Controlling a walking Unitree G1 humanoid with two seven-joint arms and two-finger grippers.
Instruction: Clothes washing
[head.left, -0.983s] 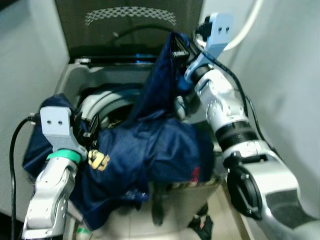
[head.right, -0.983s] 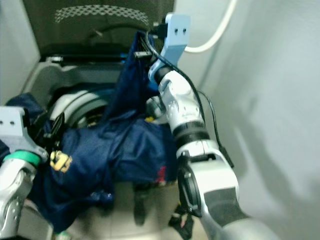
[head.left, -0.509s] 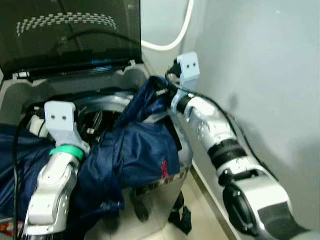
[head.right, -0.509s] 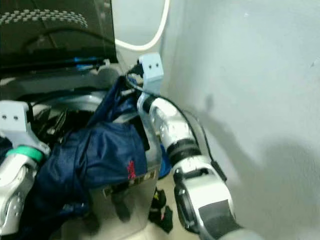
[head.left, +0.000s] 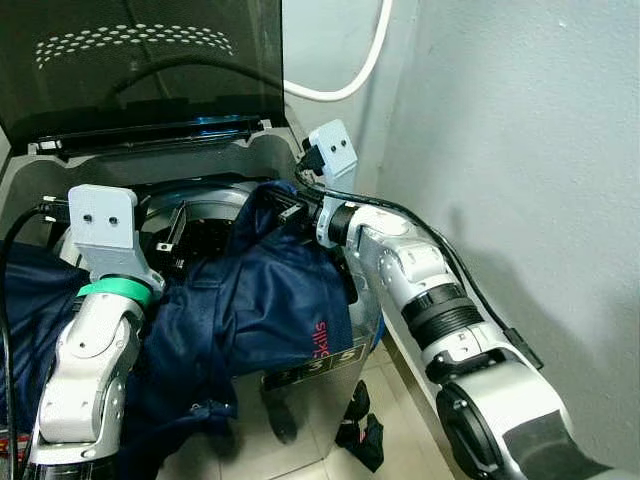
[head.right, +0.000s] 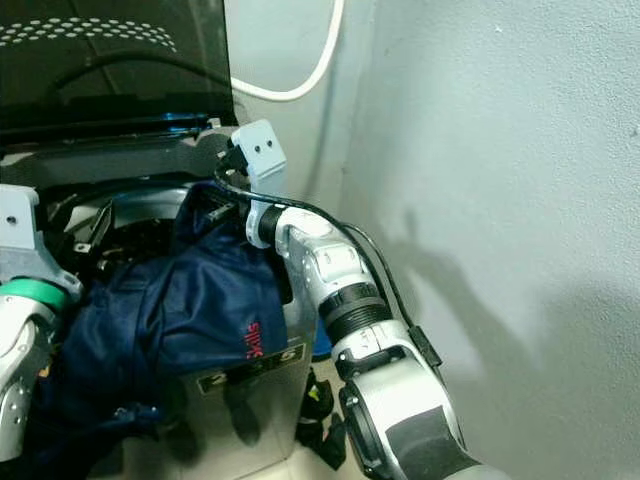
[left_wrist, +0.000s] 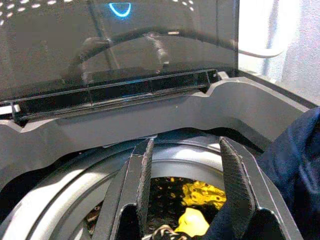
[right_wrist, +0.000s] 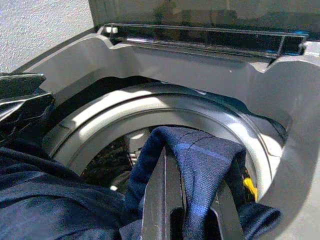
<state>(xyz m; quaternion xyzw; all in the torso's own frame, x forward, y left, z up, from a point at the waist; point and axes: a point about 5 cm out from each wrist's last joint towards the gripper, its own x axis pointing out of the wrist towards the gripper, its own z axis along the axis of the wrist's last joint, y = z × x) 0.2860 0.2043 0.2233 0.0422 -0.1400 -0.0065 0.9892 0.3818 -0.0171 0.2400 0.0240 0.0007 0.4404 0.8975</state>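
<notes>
Navy garment draped over washing machine front rim, part trailing into drum. Soft, limp, likely light; bunched folds give best hold. Right gripper clenched on a fold above the drum. Left gripper spread wide, empty, beside the cloth.

A hose, a wall and a bit of floor beside the laundry corner.
A white hose curves along the corner above and behind the right pincer. A plain pale grey wall rises just to that pincer's right. Far below it lies a light tiled floor, with a small dark crumpled bundle of cloth lying on the tiles.
</notes>
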